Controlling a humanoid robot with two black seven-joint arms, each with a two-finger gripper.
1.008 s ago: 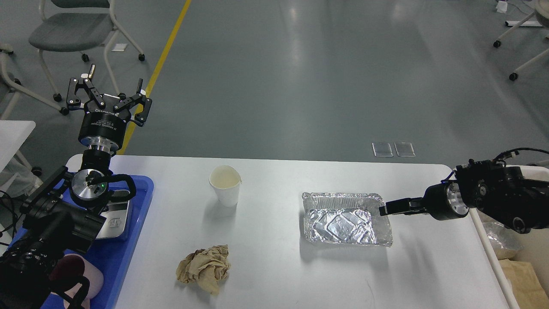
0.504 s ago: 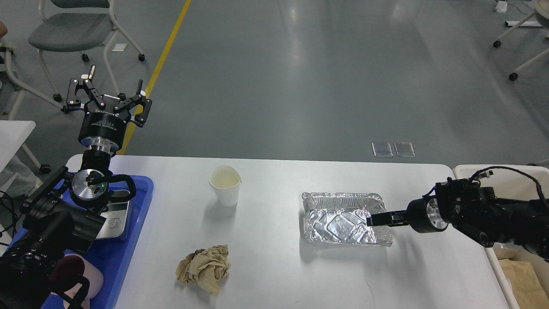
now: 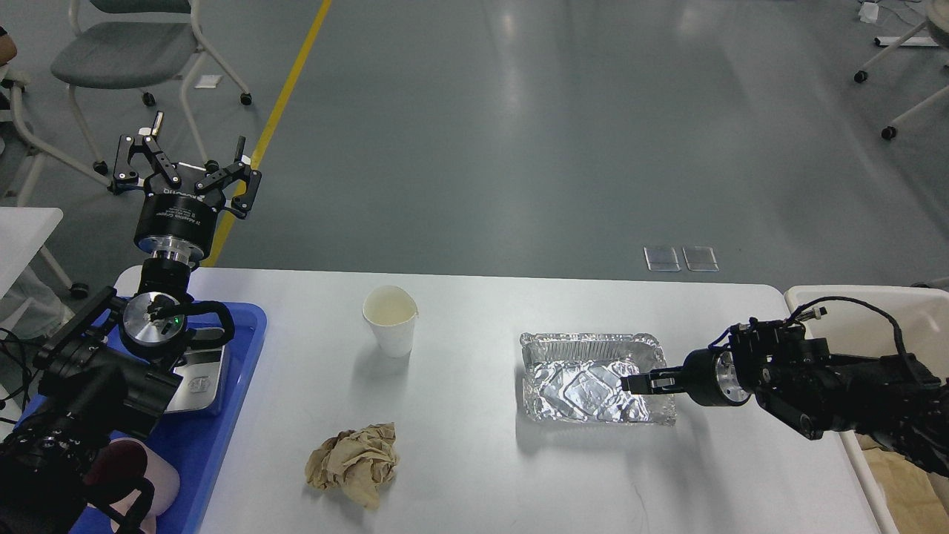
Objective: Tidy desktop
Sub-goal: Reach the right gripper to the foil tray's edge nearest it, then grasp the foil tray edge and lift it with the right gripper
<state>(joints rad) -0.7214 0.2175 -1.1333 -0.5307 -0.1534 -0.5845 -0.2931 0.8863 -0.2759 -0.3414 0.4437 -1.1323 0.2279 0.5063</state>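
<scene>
The right arm lies low and reaches in from the right. Its end effector (image 3: 629, 383) sits at the right rim of the foil tray (image 3: 586, 378), too thin and dark to tell if it grips. The left end effector (image 3: 185, 159) points up high with its fingers spread wide. On the white table (image 3: 474, 460) stand a paper cup (image 3: 390, 320) and a crumpled brown paper (image 3: 353, 464), well apart. A blue tray (image 3: 215, 415) lies at the left edge.

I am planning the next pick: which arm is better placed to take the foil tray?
Right. The right gripper is already at the foil tray, over its right side; the left gripper is raised, open, far to the left.
</scene>
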